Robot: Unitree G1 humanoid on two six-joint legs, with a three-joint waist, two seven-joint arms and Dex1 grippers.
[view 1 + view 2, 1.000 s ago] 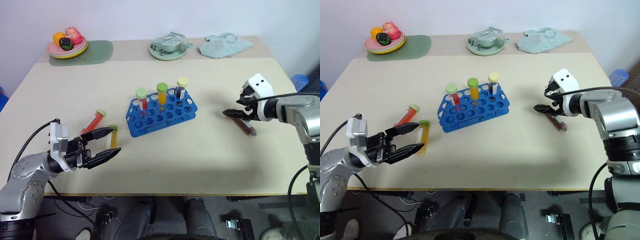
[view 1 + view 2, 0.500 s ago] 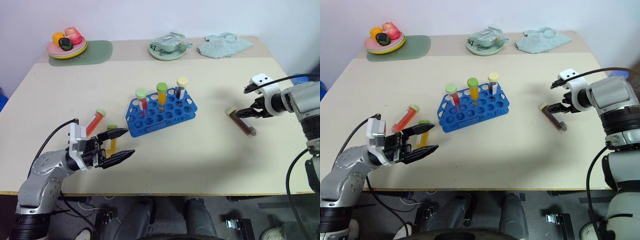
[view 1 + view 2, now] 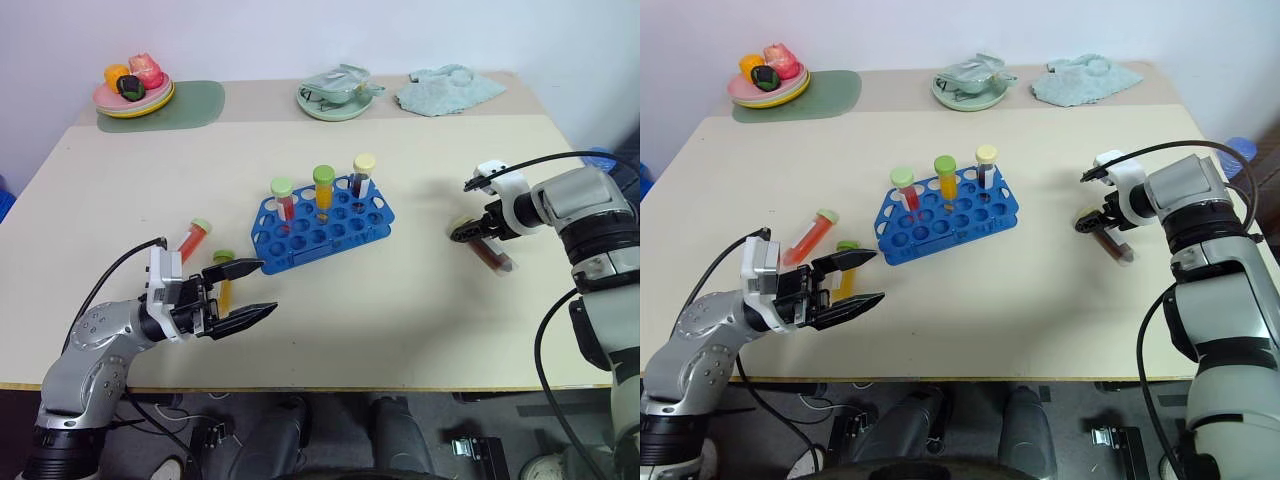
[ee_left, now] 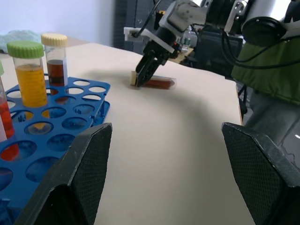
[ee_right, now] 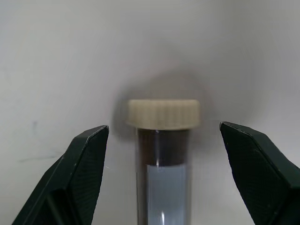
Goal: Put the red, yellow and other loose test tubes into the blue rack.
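The blue rack (image 3: 322,232) stands mid-table with three capped tubes upright in its back row. Left of it lie two loose test tubes: a red one (image 3: 190,242) and a yellow one (image 3: 225,283), the yellow partly behind my left gripper (image 3: 264,288), which is open and hovers level, pointing toward the rack. On the right lies a dark maroon tube (image 3: 490,255) with a cream cap (image 5: 164,114). My right gripper (image 3: 466,231) points down over its cap end, open, a finger on each side of the tube and apart from it.
Along the back edge sit a plate of toy food (image 3: 135,95) on a green mat (image 3: 195,105), a pale green dish (image 3: 338,97) and a teal cloth (image 3: 448,88). Bare tabletop lies between the rack and the right tube.
My right gripper has swung down and tipped over the cap end of the maroon tube. The left gripper has slid right, closer to the yellow tube. No tube has moved.
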